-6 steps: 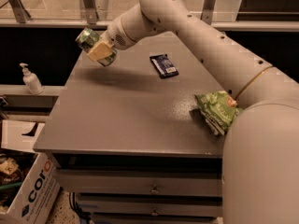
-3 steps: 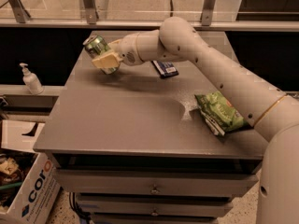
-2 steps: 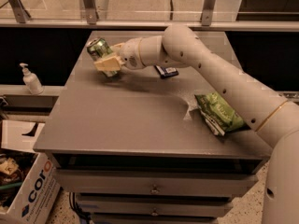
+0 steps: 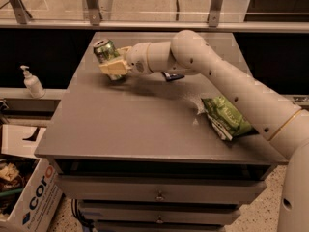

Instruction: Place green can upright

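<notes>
The green can is small and shiny with a silver top rim. It sits in my gripper at the far left part of the grey table, tilted a little with its top pointing up and left. My gripper is shut on the can, its pale fingers wrapped around the can's lower half. The can's base shows below the fingers, but I cannot tell whether it touches the table. My white arm reaches in from the right across the tabletop.
A crinkled green snack bag lies on the table's right side. A small dark flat packet lies partly under my arm. A white pump bottle stands on a ledge to the left. A cardboard box sits on the floor at lower left.
My gripper has carried the green can lower, toward the table's far left, and the can has turned from tilted to nearly upright. The arm has stretched out lower over the table.
</notes>
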Motion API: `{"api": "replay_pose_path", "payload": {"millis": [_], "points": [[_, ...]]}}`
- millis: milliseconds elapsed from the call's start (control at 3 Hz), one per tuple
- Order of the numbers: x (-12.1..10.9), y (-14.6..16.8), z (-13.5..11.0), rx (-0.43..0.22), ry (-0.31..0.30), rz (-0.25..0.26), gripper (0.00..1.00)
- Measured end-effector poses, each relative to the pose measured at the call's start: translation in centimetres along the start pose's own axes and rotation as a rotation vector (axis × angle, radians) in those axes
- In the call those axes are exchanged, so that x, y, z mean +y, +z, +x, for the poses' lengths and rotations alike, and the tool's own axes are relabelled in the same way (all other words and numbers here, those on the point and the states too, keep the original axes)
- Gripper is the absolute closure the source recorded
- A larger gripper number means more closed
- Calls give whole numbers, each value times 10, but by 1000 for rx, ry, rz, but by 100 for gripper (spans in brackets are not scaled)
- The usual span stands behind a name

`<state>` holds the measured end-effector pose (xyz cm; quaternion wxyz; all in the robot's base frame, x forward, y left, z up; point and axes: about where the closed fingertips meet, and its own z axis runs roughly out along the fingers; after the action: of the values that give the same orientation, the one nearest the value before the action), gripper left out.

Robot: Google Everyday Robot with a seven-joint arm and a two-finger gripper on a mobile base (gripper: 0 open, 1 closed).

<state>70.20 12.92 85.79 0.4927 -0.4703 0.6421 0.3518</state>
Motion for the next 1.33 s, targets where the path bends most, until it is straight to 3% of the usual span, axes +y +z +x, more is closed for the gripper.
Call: {"api": "replay_pose_path", "payload": {"millis": [333,1333], "points": [[0,0,-2,0,0,0,85],[0,-1,-2,0,0,0,16]]}}
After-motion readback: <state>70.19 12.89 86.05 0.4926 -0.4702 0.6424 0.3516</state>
